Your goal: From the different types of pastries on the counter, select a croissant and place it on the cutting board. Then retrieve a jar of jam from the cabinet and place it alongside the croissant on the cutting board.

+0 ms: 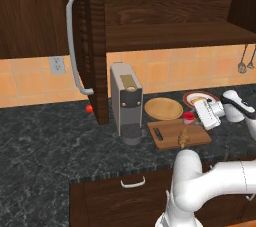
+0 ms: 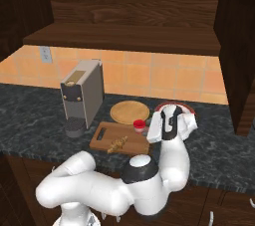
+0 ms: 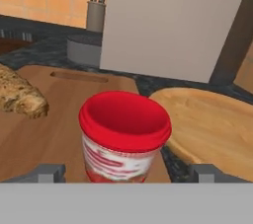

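The gripper [image 3: 126, 172] stands with its 2 fingers wide on both sides of the jar of jam [image 3: 124, 136], which rests upright at the far right edge of the cutting board [image 1: 172, 132], near the croissant [image 1: 183, 139]. In my judgement, it should withdraw straight without touching the jar. The jar's label has red marks that I cannot read.
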